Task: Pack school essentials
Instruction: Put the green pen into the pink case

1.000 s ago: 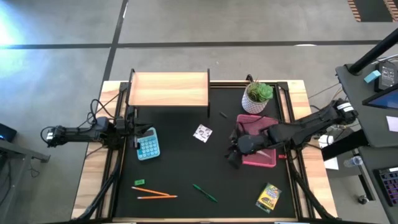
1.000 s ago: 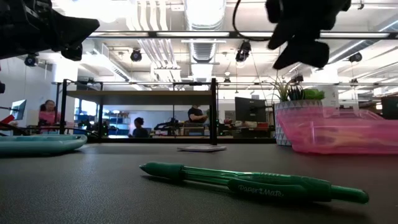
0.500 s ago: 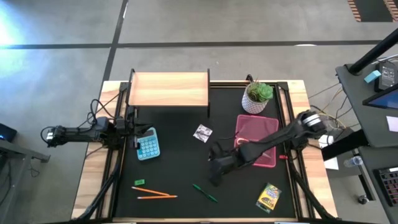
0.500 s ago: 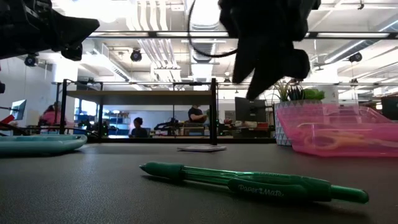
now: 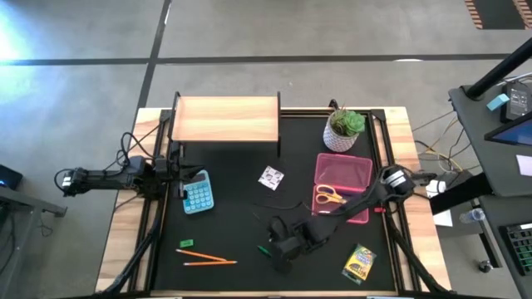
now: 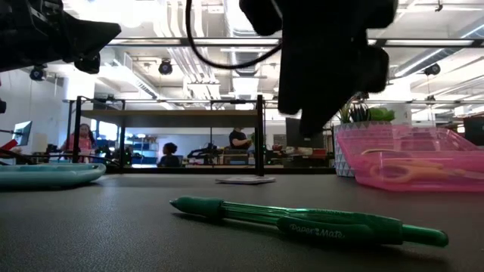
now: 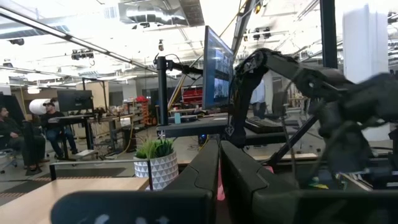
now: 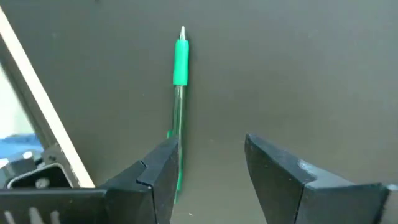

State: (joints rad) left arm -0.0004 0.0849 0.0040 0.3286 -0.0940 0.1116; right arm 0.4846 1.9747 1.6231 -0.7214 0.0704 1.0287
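While my right gripper (image 8: 208, 168) hangs low over the green pen (image 8: 180, 87), its two fingers are spread apart and hold nothing. From my wrist, the pen runs along the inner edge of one finger, not in the middle of the gap. If I go down like this, I think that finger could land on the pen and push it or roll it away on the black mat (image 5: 233, 208). If I close off-center, the thin round pen may slip out.

On the pen's side I can read "Paper Mate" in the low view (image 6: 318, 233).

A bit farther off lies the yellow-green crayon box (image 5: 360, 262); its words are too small to read. The orange pencils (image 5: 206, 259) and green eraser (image 5: 185, 243) sit well apart on the other side. Next comes the pink tray (image 5: 342, 170) with the orange-handled scissors (image 5: 329, 196) inside. Beyond are the white patterned card (image 5: 270, 178) and the blue calculator (image 5: 198, 193).

My left gripper (image 7: 219, 168) waits at the far left edge, fingers pressed together, empty.
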